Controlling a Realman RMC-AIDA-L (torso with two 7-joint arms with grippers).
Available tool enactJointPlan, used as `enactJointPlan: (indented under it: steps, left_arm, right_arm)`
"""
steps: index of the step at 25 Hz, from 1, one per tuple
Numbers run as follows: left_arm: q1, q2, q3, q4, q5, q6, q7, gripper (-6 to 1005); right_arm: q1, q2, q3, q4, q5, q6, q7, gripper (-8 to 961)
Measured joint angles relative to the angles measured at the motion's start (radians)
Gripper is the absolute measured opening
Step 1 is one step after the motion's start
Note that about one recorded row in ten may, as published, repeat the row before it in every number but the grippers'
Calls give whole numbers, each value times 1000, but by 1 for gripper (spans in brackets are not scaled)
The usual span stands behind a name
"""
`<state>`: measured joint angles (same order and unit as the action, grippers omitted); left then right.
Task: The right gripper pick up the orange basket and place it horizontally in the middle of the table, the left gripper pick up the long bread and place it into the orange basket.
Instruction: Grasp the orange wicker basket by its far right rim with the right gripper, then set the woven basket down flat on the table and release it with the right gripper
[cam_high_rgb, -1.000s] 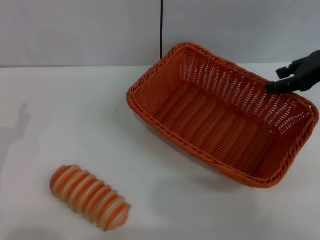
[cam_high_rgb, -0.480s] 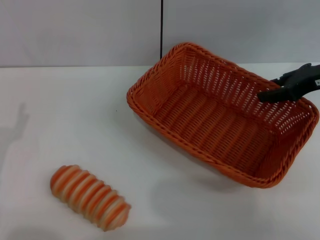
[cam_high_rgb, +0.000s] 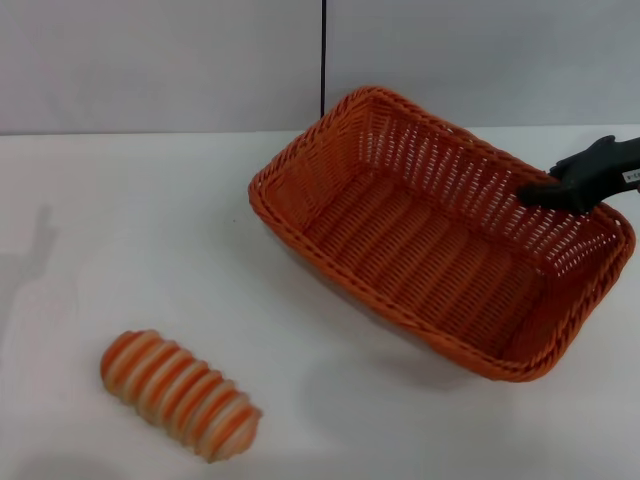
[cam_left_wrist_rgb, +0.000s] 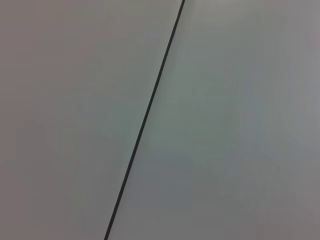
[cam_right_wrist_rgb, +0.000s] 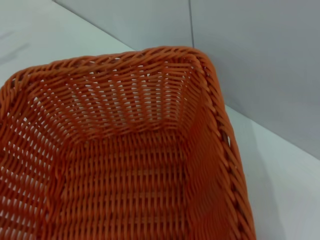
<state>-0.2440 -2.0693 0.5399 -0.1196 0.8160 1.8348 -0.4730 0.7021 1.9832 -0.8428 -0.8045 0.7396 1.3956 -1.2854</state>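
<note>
The orange basket (cam_high_rgb: 450, 160) lies at an angle on the right half of the white table (cam_high_rgb: 130, 230), one corner pointing toward the back wall. My right gripper (cam_high_rgb: 540, 193) reaches in from the right edge and is shut on the basket's far right rim, one finger inside the wall. The right wrist view looks down into the basket (cam_right_wrist_rgb: 130, 100) and shows its woven floor and braided rim but no fingers. The long bread (cam_high_rgb: 180, 395), striped orange and cream, lies diagonally near the front left of the table. My left gripper is out of view.
A light grey wall with a dark vertical seam (cam_high_rgb: 323, 60) stands behind the table. The left wrist view shows only that wall and seam (cam_left_wrist_rgb: 145, 120). Bare white tabletop lies between the bread and the basket.
My right gripper came down and inward onto the basket's far right rim and closed on it. The basket has shifted slightly to the left. The bread has not moved.
</note>
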Motion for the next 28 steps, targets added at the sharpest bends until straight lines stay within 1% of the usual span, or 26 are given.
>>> enactJointPlan:
  steps: [1, 7, 9, 10, 15, 16, 17, 21, 28]
  left_arm:
    - [0, 0, 0, 0, 0, 0, -2, 827]
    - [2, 1, 0, 3, 0, 0, -25, 826]
    - [5, 2, 0, 7, 2, 0, -26, 825]
    - [5, 2, 0, 7, 2, 0, -26, 824]
    - [8, 2, 0, 5, 3, 1, -26, 820]
    - [8, 2, 0, 4, 2, 2, -26, 820]
    - [8, 2, 0, 4, 2, 2, -26, 819]
    - [9, 2, 0, 5, 0, 6, -26, 816]
    - [2, 0, 0, 5, 5, 7, -26, 810]
  right_arm:
    - [-1, 0, 1, 0, 1, -1, -3, 193]
    - [-9, 2, 17, -1, 14, -2, -16, 166]
    - [-20, 3, 52, -8, 48, 1, -30, 166]
    - [-20, 3, 52, -8, 48, 1, -30, 166]
    - [-56, -7, 102, -18, 168, 38, -81, 165]
    - [-78, -9, 126, -39, 224, 55, -98, 165]
    - [-78, -9, 126, -39, 224, 55, -98, 165]
    - [-128, -9, 155, -80, 369, 83, -134, 165]
    - [-143, -6, 159, -78, 464, 123, -181, 166]
